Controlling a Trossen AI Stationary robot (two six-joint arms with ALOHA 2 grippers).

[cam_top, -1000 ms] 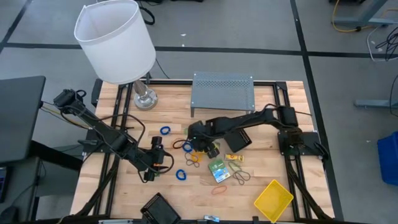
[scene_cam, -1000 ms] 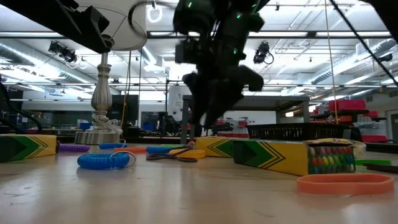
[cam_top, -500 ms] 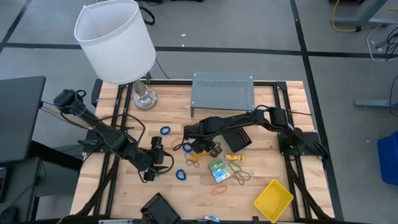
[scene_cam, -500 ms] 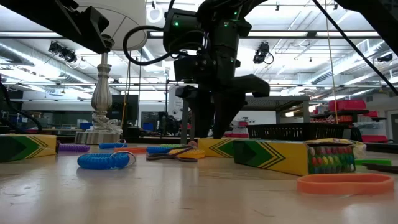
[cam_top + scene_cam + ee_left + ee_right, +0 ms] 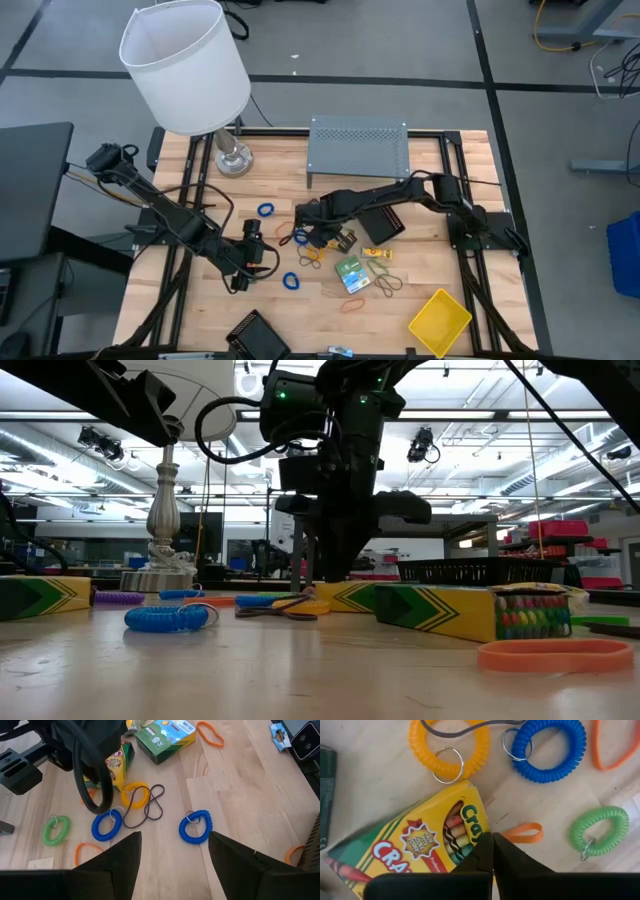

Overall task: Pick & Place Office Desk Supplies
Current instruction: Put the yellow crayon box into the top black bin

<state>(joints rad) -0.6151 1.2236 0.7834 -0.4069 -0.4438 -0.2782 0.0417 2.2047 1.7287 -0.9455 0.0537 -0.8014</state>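
Note:
My right gripper [image 5: 493,851] points straight down at the table's middle [image 5: 318,238], shut. Its tips are beside a yellow crayon box [image 5: 415,845] and on a thin orange rubber band [image 5: 524,833]. Around it lie a yellow coil [image 5: 447,745], a blue coil [image 5: 547,747] and a green coil [image 5: 600,832]. My left gripper [image 5: 175,870] hangs open above the near left part of the table [image 5: 262,250], with another blue coil [image 5: 196,826] ahead of it. It touches nothing. My right gripper pinches the orange rubber band by its end nearest the crayon box [image 5: 506,837], between its two fingertips. The fingers come from above, pointing down. The rest of the band lies flat on the table as a narrow loop. The fingertips hide the pinched end itself.
A green crayon box [image 5: 352,273] lies near the middle, with a yellow tray [image 5: 440,322] at the near right. A black mesh tray [image 5: 258,335] stands at the near edge. The grey perforated shelf [image 5: 358,148] and the lamp [image 5: 185,65] stand at the far side.
My right gripper has sunk a little toward the table, rolled about its own axis, and shut its fingers, which stood apart half a second ago. The crayon box and coils have stayed where they were.

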